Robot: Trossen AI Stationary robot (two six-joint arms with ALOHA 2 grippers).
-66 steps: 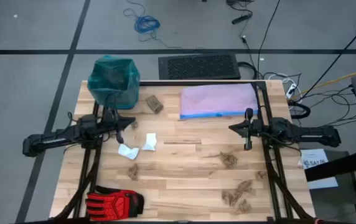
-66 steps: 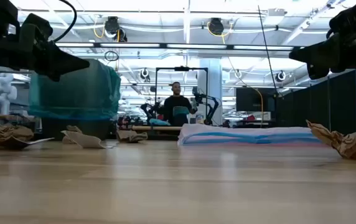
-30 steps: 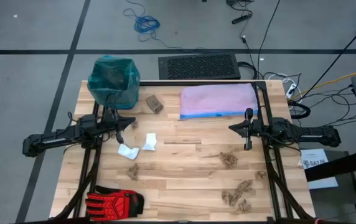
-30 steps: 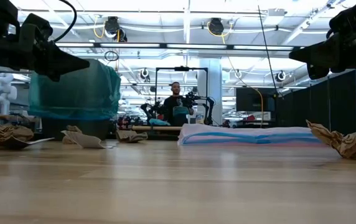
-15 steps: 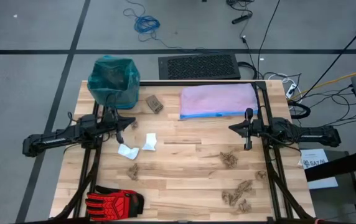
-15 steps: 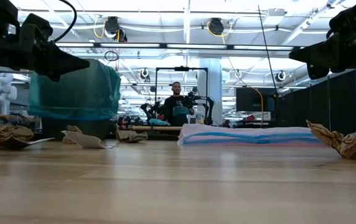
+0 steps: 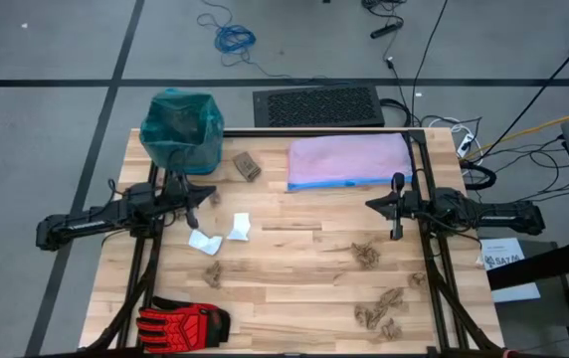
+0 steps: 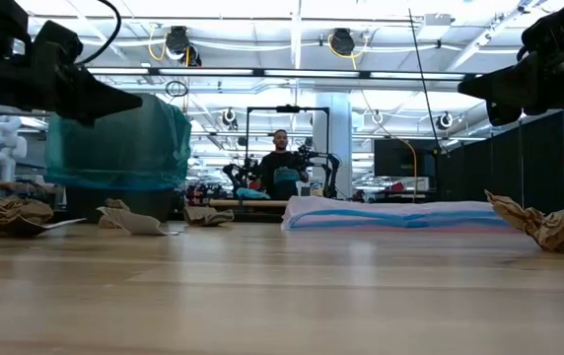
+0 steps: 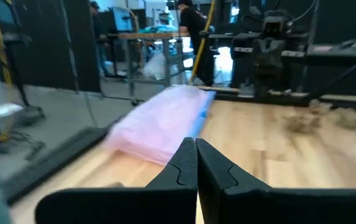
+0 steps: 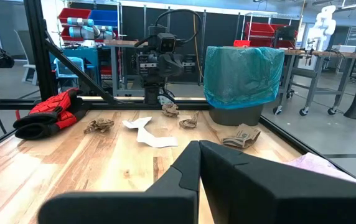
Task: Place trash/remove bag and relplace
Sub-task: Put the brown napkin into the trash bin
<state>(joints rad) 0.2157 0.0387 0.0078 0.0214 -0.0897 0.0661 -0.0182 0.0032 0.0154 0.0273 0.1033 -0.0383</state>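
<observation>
Both pressed together, empty: left gripper (image 7: 197, 198) beside the bag (image 7: 180, 121), right gripper (image 7: 374, 205) mid-bench. Risk: scraping flat white wads (image 7: 217, 235), scattering tan shreds (image 7: 366, 255), snagging thin liner.

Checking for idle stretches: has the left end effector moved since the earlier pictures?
No. The left end effector sits shut at the same spot just in front of the bin, above the white paper wads.

Left end effector (image 7: 208, 194), right end effector (image 7: 369, 205) closed (arms level, facing inward).
</observation>
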